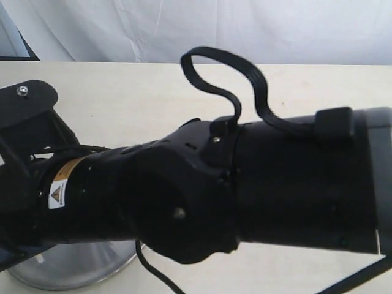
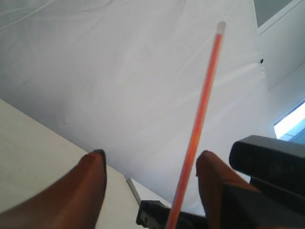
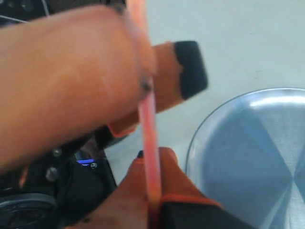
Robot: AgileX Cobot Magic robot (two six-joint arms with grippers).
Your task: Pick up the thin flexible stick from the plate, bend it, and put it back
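Worktop (image 1: pixel 122 104): pale cream surface across the middle of the exterior view, from the left edge to the right edge, and again along the bottom under the arm.
White cloth (image 1: pixel 214 30): creased backdrop filling the top band of the exterior view, behind the worktop's far edge.
Black arm (image 1: pixel 294 184): bulky housing and joint that enter from the right edge of the exterior view and run across to the left, covering most of the lower half. The fingers of both grippers are outside this view.
Plate (image 1: pixel 73 266): round shiny metal, lying on the worktop at the lower left of the exterior view. Only its near rim shows under the arm, and nothing can be seen lying on the part that shows.
Left gripper (image 2: pixel 151 160): jaws released. The two orange fingers (image 2: pixel 90 186) stand wide apart, with the stick passing through the gap, nearer one finger and pressed by neither.
Right gripper (image 3: pixel 153 162): jaws clenched on the stick, which comes out from between the closed orange tips.
Thin flexible stick (image 2: pixel 198 114): red-orange, straight, with a pale free end. It is off the plate and held in the air by the right gripper, and the plate's rim lies just beside it on the worktop below.
Cable loop (image 1: pixel 258 89): flat black band arching over the arm at the upper middle of the exterior view.
Warning label (image 1: pixel 58 195): small yellow and white sticker on the arm, at the left.
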